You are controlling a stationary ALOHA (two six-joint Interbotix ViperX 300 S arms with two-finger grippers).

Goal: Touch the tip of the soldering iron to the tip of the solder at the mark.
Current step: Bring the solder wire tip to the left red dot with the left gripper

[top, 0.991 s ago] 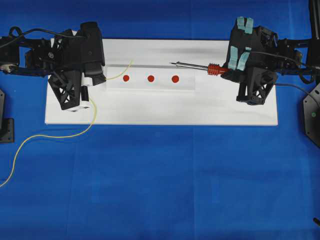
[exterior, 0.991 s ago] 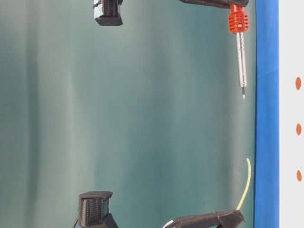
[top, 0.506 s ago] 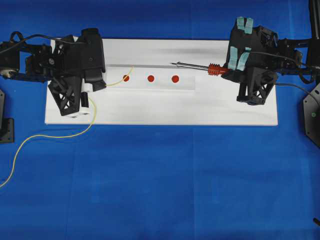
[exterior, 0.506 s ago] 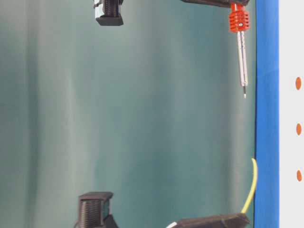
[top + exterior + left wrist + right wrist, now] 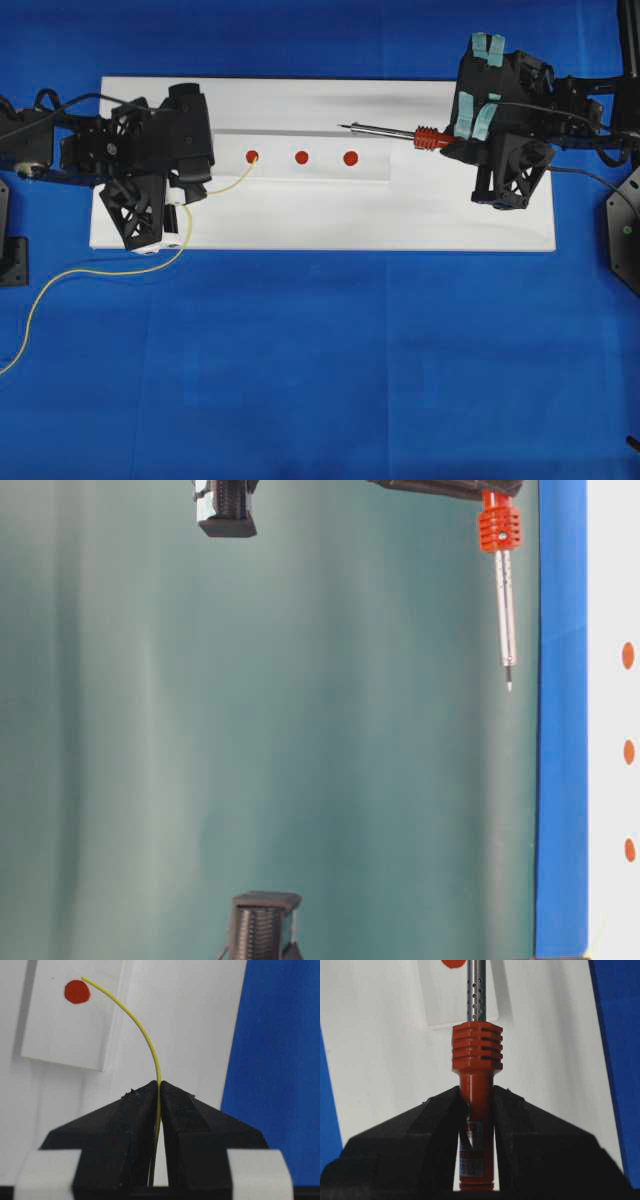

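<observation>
L gripper [image 5: 159, 1091] pinches thin yellow solder wire [image 5: 135, 1027], its tip beside leftmost red dot [image 5: 252, 156] on white board [image 5: 300, 215]; R gripper [image 5: 476, 1097] clamps red-handled, silver-shafted soldering iron [image 5: 395, 133] near board's top edge, tip well apart from solder

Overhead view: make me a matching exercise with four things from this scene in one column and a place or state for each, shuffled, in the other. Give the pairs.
Things:
1. soldering iron
2. solder
3. three red dots
4. white board

States:
A. lies on the blue cloth
B. pinched in the left gripper
C. in a row on the raised white strip
D. clamped by its red handle in the right gripper

Pairs: 1-D, 2-B, 3-C, 4-A
</observation>
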